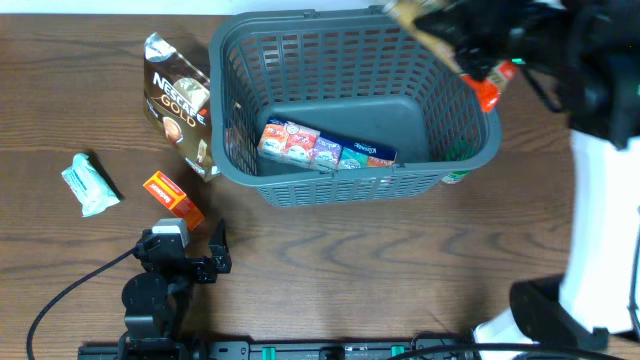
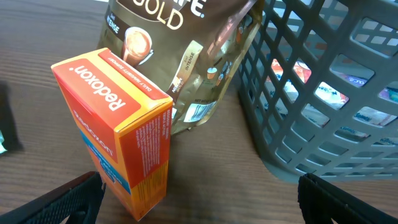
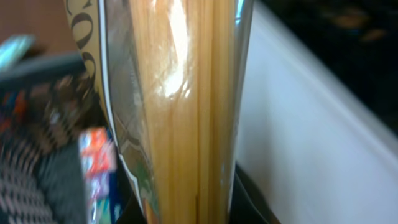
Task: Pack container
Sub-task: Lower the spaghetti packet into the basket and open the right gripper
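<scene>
Clamps spaghetti packet (image 3: 180,112) in right gripper (image 3: 186,211) above container's (image 1: 300,40) far-right corner; holds left gripper (image 2: 199,205) spread wide, container ahead-right.

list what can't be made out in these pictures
Right wrist view: spaghetti packet too close, label cut off by edges; blurred overhead.
Overhead: boxes in the container too small to read; lattice wall hides them in left wrist view.
Overhead: green-white item mostly hidden under the container's corner.
Overhead: pale green packet too small to identify.

Dark grey lattice container (image 1: 340,50), upright, partly packed
</scene>
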Tool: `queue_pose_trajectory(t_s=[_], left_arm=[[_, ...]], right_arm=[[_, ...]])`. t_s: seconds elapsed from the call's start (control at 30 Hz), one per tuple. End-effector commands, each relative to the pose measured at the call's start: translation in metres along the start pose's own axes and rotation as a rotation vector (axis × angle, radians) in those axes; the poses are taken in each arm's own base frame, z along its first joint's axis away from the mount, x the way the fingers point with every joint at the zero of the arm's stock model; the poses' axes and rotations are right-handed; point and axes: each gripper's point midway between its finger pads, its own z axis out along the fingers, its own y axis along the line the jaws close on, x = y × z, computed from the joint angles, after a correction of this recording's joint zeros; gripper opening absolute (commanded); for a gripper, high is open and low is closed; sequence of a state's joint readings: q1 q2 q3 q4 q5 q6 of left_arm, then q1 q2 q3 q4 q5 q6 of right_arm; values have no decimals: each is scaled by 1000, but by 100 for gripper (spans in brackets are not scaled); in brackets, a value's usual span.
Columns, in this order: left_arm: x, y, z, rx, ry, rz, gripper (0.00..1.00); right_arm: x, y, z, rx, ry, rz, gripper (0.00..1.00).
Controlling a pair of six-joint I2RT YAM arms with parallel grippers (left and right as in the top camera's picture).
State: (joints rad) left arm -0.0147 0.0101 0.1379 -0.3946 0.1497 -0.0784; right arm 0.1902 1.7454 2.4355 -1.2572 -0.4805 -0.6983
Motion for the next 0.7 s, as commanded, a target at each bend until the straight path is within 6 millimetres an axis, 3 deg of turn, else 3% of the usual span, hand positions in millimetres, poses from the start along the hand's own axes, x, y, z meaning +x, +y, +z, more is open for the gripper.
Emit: queue_pose_trajectory(t_s=[0.0, 0.33, 0.43, 0.53, 0.57, 0.6, 0.63, 0.67], left_arm=[[8, 3, 3, -12, 16, -5, 98], [8, 3, 3, -12, 16, -5, 98], [8, 3, 3, -12, 16, -5, 98], [8, 3, 3, -12, 16, -5, 98], [8, 3, 3, -12, 16, -5, 98], [8, 3, 3, -12, 16, -5, 98], [8, 3, 3, -12, 16, -5, 99], [8, 3, 3, -12, 16, -5, 98]], right_arm=[[5, 21, 37, -117, 7, -231, 1], [56, 44, 145, -309, 88, -396, 1], [69, 46, 163, -332, 108, -384, 1], [72, 46, 168, -338, 113, -381, 1], [72, 45, 169, -334, 114, -382, 5], [72, 43, 169, -324, 116, -386, 31], [70, 40, 169, -306, 118, -381, 99], [66, 35, 168, -282, 116, -360, 99]])
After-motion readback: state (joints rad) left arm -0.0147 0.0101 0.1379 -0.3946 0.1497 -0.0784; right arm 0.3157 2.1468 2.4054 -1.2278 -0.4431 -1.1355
